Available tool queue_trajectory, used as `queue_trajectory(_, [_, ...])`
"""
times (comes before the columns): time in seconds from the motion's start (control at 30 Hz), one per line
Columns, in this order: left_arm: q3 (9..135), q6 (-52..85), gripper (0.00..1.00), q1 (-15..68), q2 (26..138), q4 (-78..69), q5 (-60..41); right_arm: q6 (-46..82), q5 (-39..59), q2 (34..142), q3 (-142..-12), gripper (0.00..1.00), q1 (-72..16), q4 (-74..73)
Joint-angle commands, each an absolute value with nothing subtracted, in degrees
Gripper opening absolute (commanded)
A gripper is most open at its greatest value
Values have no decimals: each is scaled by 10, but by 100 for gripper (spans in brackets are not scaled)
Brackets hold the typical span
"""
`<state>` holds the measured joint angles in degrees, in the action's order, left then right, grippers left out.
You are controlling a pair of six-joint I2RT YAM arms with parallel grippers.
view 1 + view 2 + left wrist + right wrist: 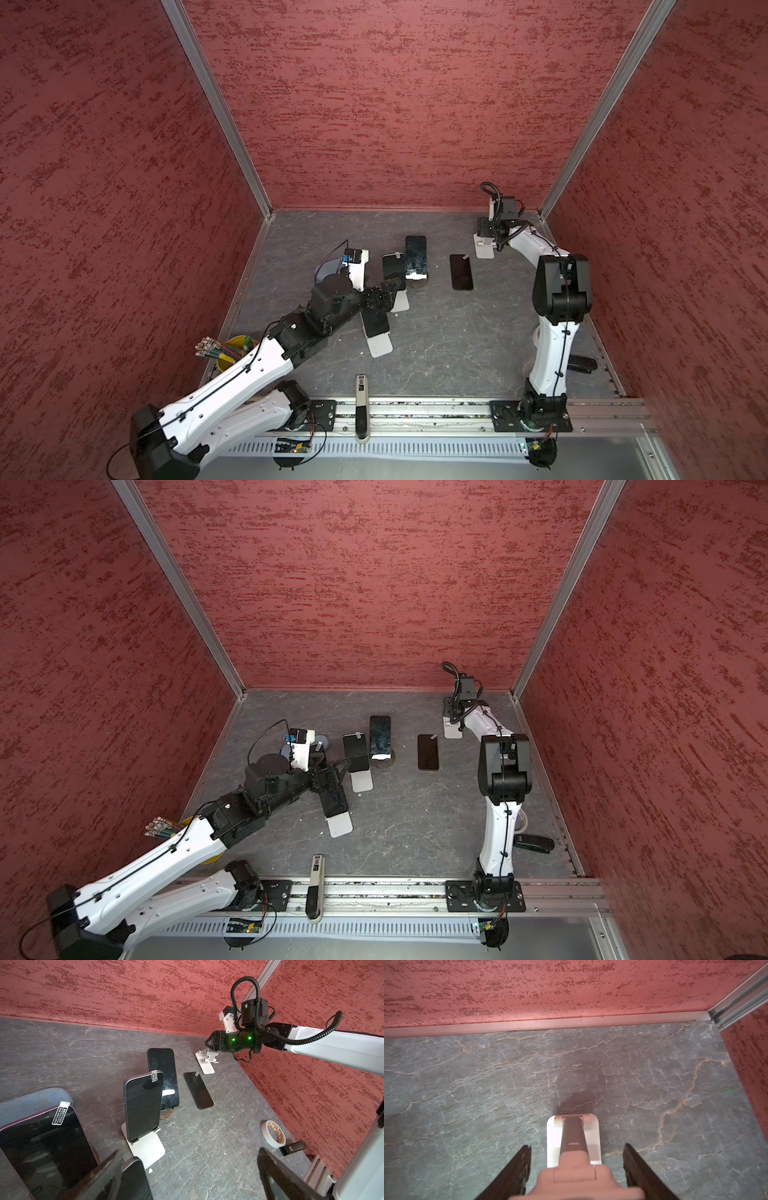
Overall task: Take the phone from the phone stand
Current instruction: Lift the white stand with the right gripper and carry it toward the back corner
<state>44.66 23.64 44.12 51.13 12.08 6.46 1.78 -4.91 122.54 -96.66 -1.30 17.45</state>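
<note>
Your left hand [190, 1152] gapes at full spread and holds nothing. The phone [134, 1180] nearest it sits low between its fingers [104, 1178], close against one of them. It leans in a white stand [380, 347] near the middle of the counter [436, 365]. A second propped phone [143, 1105] stands just beyond, so which of the two you mean to take is a guess. A flat phone [461, 272] lies on the counter, well apart. Your right hand [576, 1146] is at the far corner, set about two-thirds open on the back plate of an empty stand [572, 1172]. Contact looks likely, though the near edge is blurred. Handling, as a judgement: the phone is a stiff slab with a glass face and slick sides. It looks moderately heavy and only leans behind a shallow lip. The stand looks light and may tip or slide if you drag. Take hold across the two long edges, above the lip, about mid-height, not face-to-back on the glass. Close squarely, because a skewed pinch on smooth rails could squirt it out. Lift up along the back rest first, then away.
</note>
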Motion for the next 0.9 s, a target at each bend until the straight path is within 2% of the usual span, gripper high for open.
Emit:
queue_trajectory(0.0, [444,238,100,444,509,126,73,5,-49,1238,-995,56,-9,178])
queue_trajectory(0.23, [434,240,100,444,509,114,102,14,-45,1255,-1010,57,-9,187])
queue_trajectory(0.57, [432,236,100,442,504,100,108,40,-28,1254,-1016,65,-9,191])
queue_trajectory(0.87, [433,244,100,443,498,103,102,67,-14,1224,-1016,78,-9,191])
